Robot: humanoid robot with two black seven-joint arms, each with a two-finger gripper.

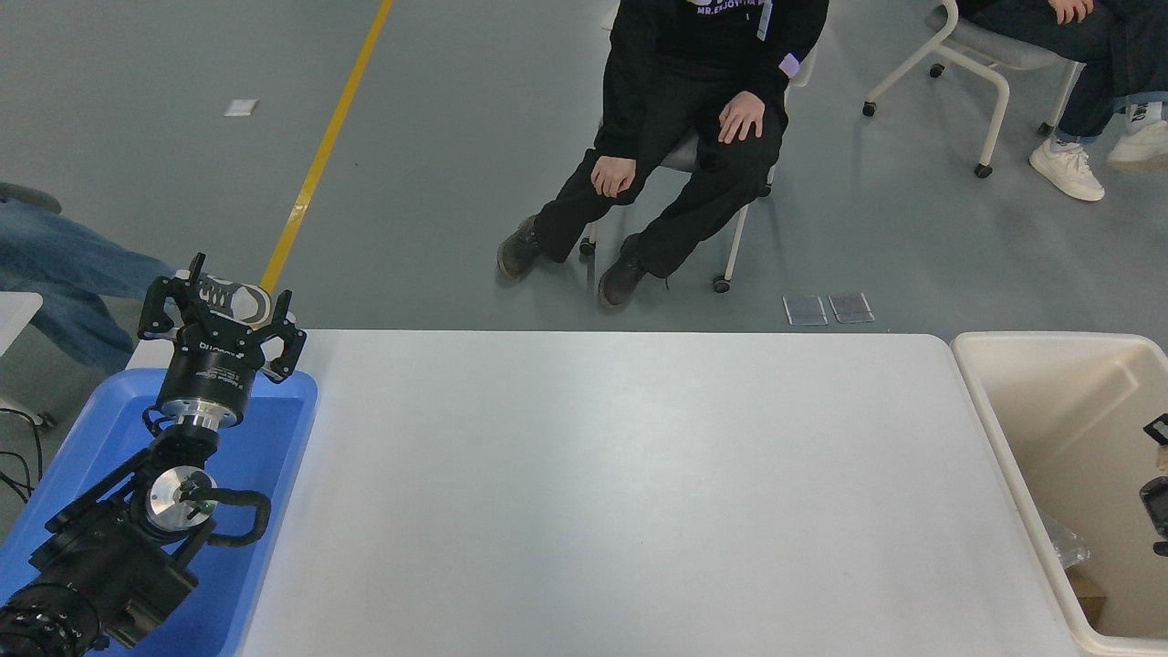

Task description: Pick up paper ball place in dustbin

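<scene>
The cream-beige dustbin (1004,429) stands against the table's right end, its far-left corner and deep inner walls in view. Only small black parts of my right gripper (1157,497) show at the picture's right edge, over the inside of the dustbin. Whether it is open or shut does not show. A sliver of tan (1162,455) sits between those black parts at the very edge; I cannot tell whether it is the paper ball. My left gripper (224,299) is parked open and empty above the far end of the blue tray.
A shallow blue tray (274,456) lies at the table's left end under the left arm. Clear plastic (1066,547) and a brown scrap (1088,584) lie low in the dustbin. A person sits on a chair (693,137) beyond the white table (620,493); others are at the far right and left.
</scene>
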